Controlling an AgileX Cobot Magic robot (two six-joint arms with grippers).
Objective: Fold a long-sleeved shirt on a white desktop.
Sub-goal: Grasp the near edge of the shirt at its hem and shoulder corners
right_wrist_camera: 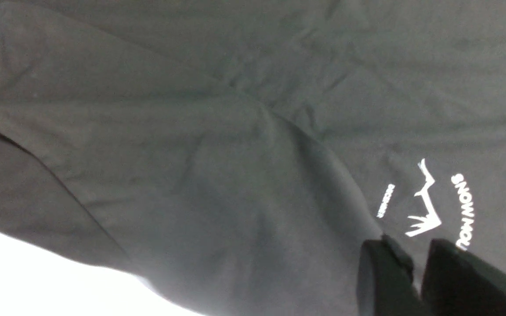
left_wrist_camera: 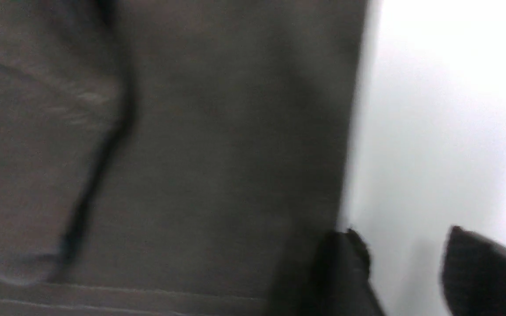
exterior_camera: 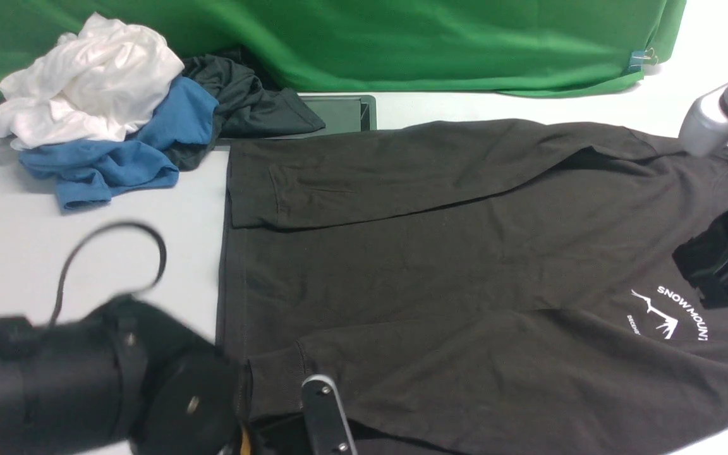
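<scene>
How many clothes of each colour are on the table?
White: 1, the white garment, crumpled, seemingly one piece
Blue: 1, the blue garment, partly under the white one
Dark grey-green: 1, the grey-green garment, beside the blue one
Brownish-black: 1, the long-sleeved shirt, spread flat
Total: 4

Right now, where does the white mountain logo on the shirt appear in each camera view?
Front view: the logo at the far right of the shirt.
Left wrist view: not in it; only plain shirt and desk.
Right wrist view: the logo close beside the right end effector.
Shared landmark: shirt's edge against the desk.
</scene>
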